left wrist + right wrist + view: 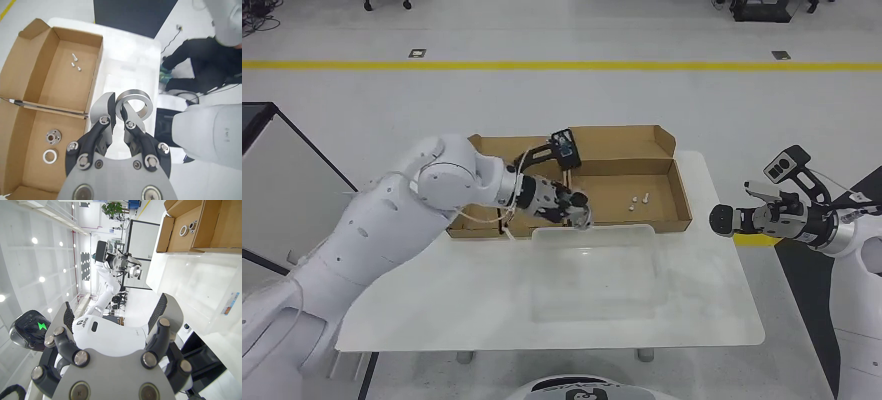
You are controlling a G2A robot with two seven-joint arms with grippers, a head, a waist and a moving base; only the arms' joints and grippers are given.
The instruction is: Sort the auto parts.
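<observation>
Ring point(136, 92) is pinched by its wall in left gripper point(117, 106), above far rim of bin point(602, 285), just beside box point(622, 165); flange point(53, 136), washer point(50, 156) and screws point(75, 62) lie in box; right gripper point(115, 301) hangs open off table's point(712, 300) end

floor point(542, 120) pale grey, yellow line point(562, 65) | ceiling point(24, 262) white, round lights point(34, 240) | potted plant point(111, 208)

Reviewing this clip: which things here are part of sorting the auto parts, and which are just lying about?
Job: left gripper holding metal ring; right gripper; cardboard box; bolts; flanged hub; flat washer; clear bin.
Lying about: floor cable; yellow floor line; potted plant.
</observation>
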